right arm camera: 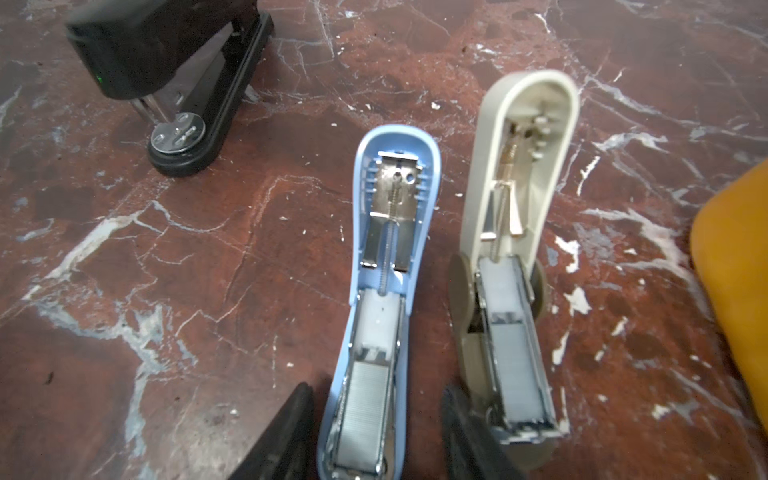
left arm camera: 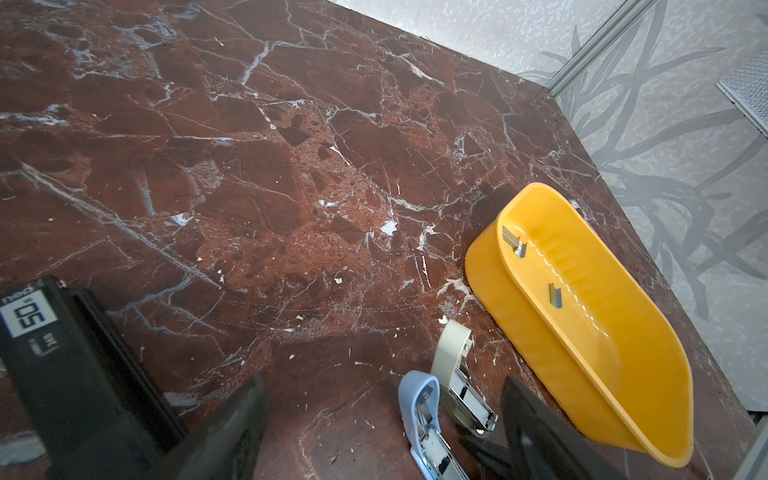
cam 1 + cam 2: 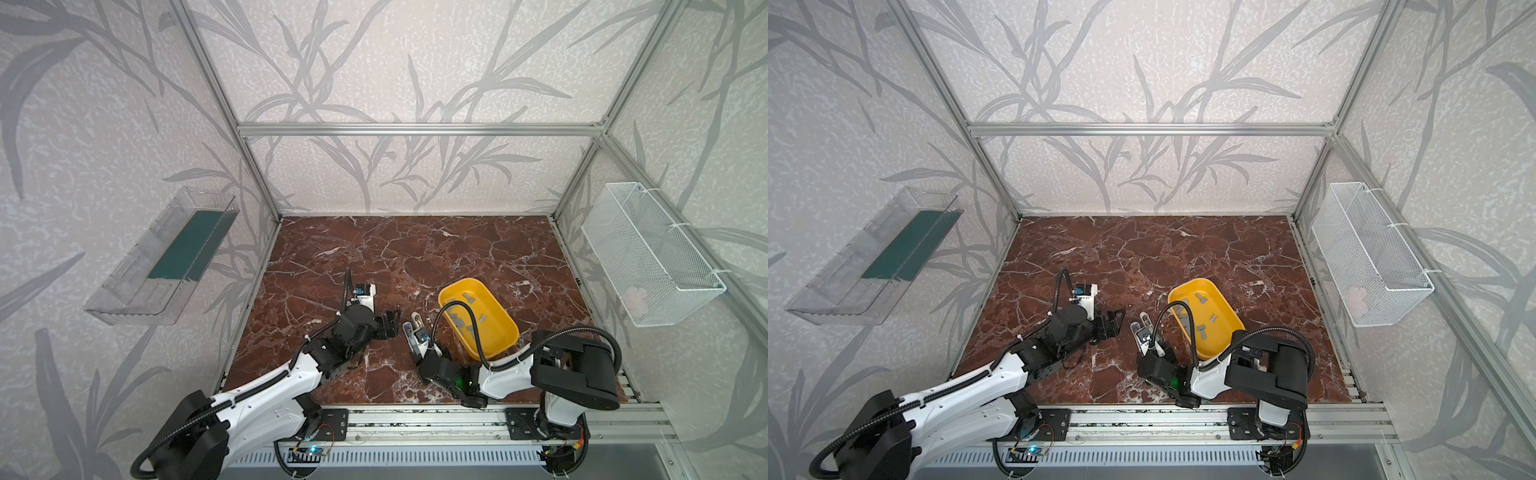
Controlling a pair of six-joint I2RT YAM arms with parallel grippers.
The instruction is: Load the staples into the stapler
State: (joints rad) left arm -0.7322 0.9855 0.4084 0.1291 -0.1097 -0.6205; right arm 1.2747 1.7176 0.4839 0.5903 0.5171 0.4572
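Two small staplers lie side by side with lids swung open: a blue stapler (image 1: 395, 232) (image 3: 409, 334) and a beige stapler (image 1: 523, 174) (image 3: 417, 320). A grey strip of staples (image 1: 365, 399) fills the blue one's channel, and another strip (image 1: 515, 365) sits in the beige one. My right gripper (image 1: 378, 388) (image 3: 417, 348) is open and straddles the blue stapler's base, one finger on each side with a small gap. My left gripper (image 2: 382, 386) (image 3: 391, 326) is wide open just left of the staplers and holds nothing. Loose staples (image 2: 515, 243) (image 3: 459, 320) lie in a yellow tray (image 2: 540, 191) (image 3: 469, 282).
A black desk stapler (image 1: 178, 83) (image 2: 62, 361) stands shut close to my left gripper. The yellow tray sits right of the small staplers. A clear wall bin (image 3: 162, 257) hangs on the left wall and a white wire basket (image 3: 652, 253) on the right wall.
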